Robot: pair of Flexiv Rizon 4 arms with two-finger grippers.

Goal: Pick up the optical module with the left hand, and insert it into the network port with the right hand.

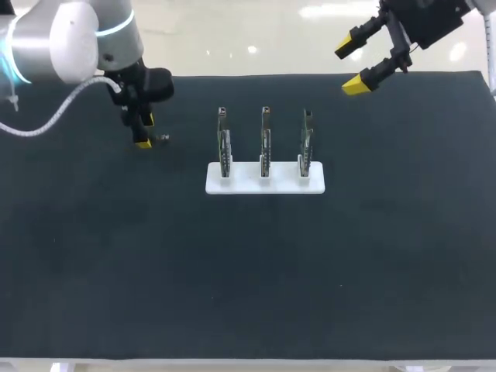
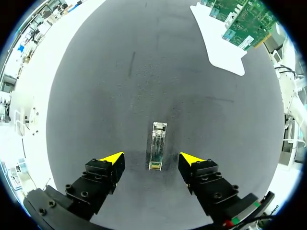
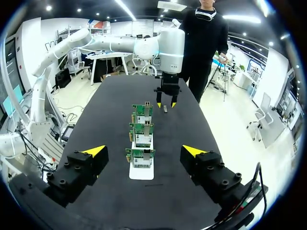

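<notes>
Your left tool (image 2: 152,158) is hanging open at far left, the module (image 2: 158,146) lying flat on the desk (image 1: 232,271) between its fingers (image 2: 103,175), untouched; your right tool (image 1: 350,67) is hovering open far right.

1. In the head view, the small silver metal optical module (image 1: 163,138) is showing only as a tiny glint beside the left tool (image 1: 145,132), too small to make out.
2. In the left wrist view, the black rim is cutting off the green circuit boards (image 2: 242,21) and their flat white base plate (image 2: 218,40).
3. The head view's top edge is cutting off the right arm (image 1: 430,19).
</notes>
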